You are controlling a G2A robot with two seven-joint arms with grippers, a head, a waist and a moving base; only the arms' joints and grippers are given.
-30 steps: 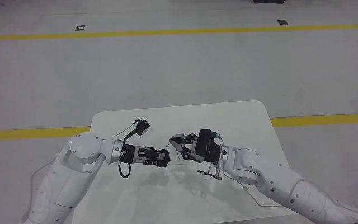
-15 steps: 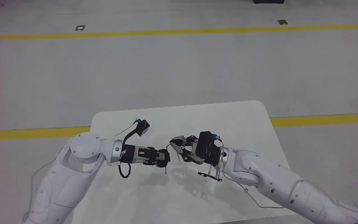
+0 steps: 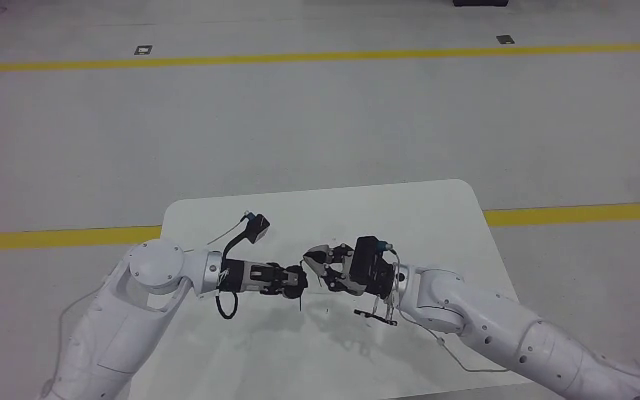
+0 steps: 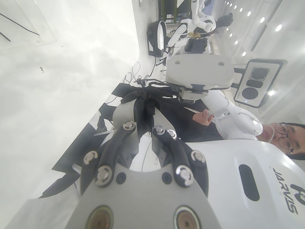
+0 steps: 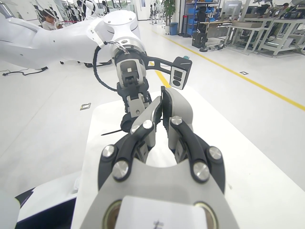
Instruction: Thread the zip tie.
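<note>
**Q:** Reading from the left, what has changed in the last second?

**A:** The left gripper (image 3: 296, 282), held above the near half of the worktop (image 3: 420, 205), has edged toward the centre. Its fingers are pressed together on the zip tie (image 5: 110, 132), whose thin black strap juts out sideways beneath it. The right gripper (image 5: 162, 103) has hardly moved. The gap between the two was already small a second ago and has hardly changed. Whether they touch cannot be told.

**Q:** And the right fingers (image 5: 177, 106)?

**A:** They are drawn to a narrow slit and pinch a short black length of tie. It lies crosswise between the pads. Whether this is the other end of the same tie cannot be told.

**Q:** What does this mean for the task?

**A:** By judgement, the coarse approach is done and fine alignment of tail to head is beginning. No closed loop is visible, so the threading is taken as not yet made. Both held lengths are clear of the worktop.

**Q:** Is there any writing?

**A:** The left wrist view shows dark lettering on the white arm shell (image 4: 288, 191). The right wrist view shows a printed label (image 5: 157, 222) on the gripper's base, cut off by the frame edge. Neither is transcribed here. No print can be made out on the tie.
</note>
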